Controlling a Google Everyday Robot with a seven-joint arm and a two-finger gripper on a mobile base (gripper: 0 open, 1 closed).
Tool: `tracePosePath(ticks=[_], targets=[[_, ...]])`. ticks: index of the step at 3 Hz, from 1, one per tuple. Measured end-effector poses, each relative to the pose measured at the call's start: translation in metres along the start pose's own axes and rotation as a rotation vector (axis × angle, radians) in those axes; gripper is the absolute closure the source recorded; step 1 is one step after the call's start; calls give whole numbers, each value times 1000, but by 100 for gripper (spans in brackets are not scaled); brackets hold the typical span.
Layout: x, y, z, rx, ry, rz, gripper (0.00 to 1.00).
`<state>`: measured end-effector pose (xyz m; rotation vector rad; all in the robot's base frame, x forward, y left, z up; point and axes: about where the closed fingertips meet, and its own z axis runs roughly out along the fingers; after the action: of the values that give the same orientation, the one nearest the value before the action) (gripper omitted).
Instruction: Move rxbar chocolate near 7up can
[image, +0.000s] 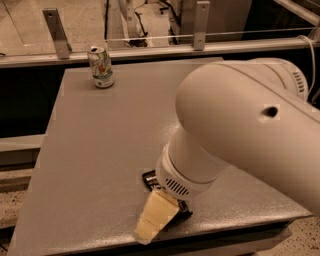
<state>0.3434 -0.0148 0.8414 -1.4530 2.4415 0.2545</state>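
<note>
The rxbar chocolate (149, 179) is a flat black bar lying near the front edge of the grey table (95, 150). It is mostly covered by my arm; only its far end and a corner near the front show. My cream-coloured gripper (152, 220) points down and to the left, right over the bar's near end, by the table's front edge. The 7up can (101, 66) stands upright at the table's far left corner, far from the bar and the gripper.
My bulky white arm (240, 120) covers the right half of the table. A metal rail with upright posts (55, 32) runs behind the table. The floor drops away on the left and in front of the table.
</note>
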Motion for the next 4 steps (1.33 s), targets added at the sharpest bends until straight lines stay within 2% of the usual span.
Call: tracePosePath(ticks=[1,2,3,4], targets=[[12,-8,11,32,18,8,10],[16,-14,20,55,16,22,27],[13,-22,21,78,6,27,51],[12,-22,17,79,6,27,74]])
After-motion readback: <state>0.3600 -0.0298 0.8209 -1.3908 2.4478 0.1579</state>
